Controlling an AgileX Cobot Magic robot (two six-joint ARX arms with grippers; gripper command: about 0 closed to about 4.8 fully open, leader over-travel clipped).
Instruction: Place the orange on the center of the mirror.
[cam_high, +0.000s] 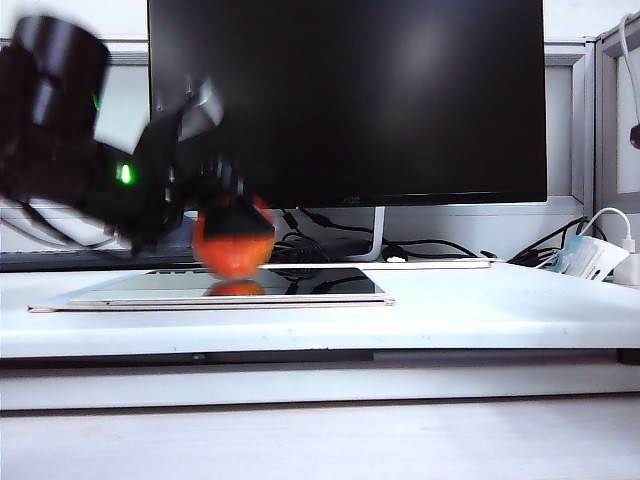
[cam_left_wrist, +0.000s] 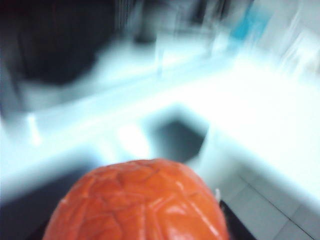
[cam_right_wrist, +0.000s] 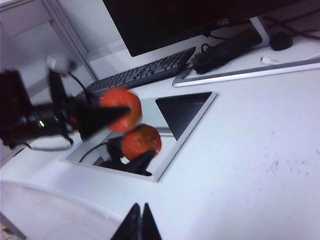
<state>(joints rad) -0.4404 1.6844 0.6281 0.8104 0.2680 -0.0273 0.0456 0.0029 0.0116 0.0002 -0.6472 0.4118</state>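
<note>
The orange is bright orange-red with bumpy lines. The mirror has a pale cream rim. The screen is black, the table white.

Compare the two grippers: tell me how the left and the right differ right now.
The left gripper holds the orange in its jaws just above the mirror; the right gripper holds nothing, its jaws shut tip to tip. The left is blurred, over the mirror; the right is sharp and well off it, above the white table. Both have dark jaws.
</note>
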